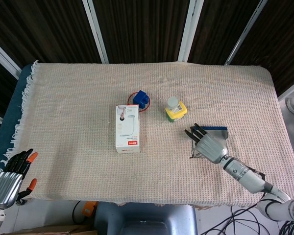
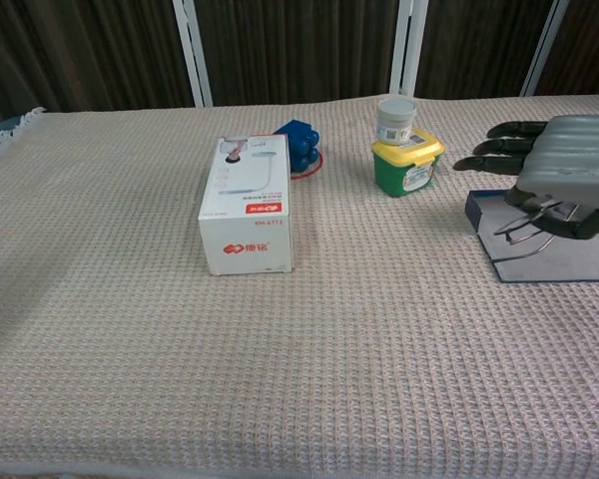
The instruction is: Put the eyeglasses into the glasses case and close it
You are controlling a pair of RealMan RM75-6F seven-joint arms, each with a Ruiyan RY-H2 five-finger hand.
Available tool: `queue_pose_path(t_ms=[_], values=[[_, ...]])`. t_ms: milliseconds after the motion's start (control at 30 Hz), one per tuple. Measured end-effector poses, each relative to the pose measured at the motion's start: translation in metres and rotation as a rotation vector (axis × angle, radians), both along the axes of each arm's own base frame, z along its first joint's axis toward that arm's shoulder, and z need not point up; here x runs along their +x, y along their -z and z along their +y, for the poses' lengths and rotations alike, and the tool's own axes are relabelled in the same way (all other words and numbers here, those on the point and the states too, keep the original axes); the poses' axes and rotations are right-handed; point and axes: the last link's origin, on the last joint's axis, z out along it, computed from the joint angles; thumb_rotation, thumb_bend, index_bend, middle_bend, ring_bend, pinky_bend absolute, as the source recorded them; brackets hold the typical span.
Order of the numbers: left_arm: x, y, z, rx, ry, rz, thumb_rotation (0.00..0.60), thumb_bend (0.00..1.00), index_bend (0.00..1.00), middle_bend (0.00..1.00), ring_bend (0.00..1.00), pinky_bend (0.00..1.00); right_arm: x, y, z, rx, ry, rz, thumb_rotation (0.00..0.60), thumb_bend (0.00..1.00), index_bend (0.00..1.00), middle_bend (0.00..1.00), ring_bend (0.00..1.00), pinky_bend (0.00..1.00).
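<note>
Left hand [image 1: 10, 176]: kept at the bench's near-left corner, far left of the white box [image 1: 128, 128], fingers loosely apart, nothing held.
Right hand [image 2: 554, 170]: raised right of the white box, over the open glasses case [image 2: 569, 254].
Eyeglasses [image 2: 527, 222]: gripped beneath the right hand (thin frame partly hidden), above the case.

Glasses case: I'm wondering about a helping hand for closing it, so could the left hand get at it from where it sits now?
Probably not. The left hand sits off the table's near-left corner, while the glasses case lies far right, under the right hand.
</note>
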Motion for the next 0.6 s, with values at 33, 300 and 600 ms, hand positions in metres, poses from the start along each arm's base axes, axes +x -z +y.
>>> queue_pose_path(t_ms=[33, 300, 600], values=[[0.0, 0.0, 0.0, -0.002, 0.002, 0.0, 0.6, 0.39, 0.0, 0.0, 0.0, 0.12, -0.003, -0.002, -0.001, -0.013, 0.018, 0.001, 0.6, 0.7, 0.74, 0.03, 0.0, 0.13], [0.002, 0.002, 0.0, -0.016, 0.014, -0.002, 0.6, 0.39, 0.0, 0.0, 0.0, 0.12, -0.032, -0.007, -0.026, -0.135, 0.167, -0.01, 0.6, 0.7, 0.74, 0.04, 0.0, 0.09], [0.003, 0.004, 0.002, -0.025, 0.013, 0.001, 0.6, 0.39, 0.0, 0.0, 0.0, 0.12, -0.035, 0.019, -0.044, -0.199, 0.268, -0.113, 0.6, 0.7, 0.73, 0.04, 0.0, 0.07]])
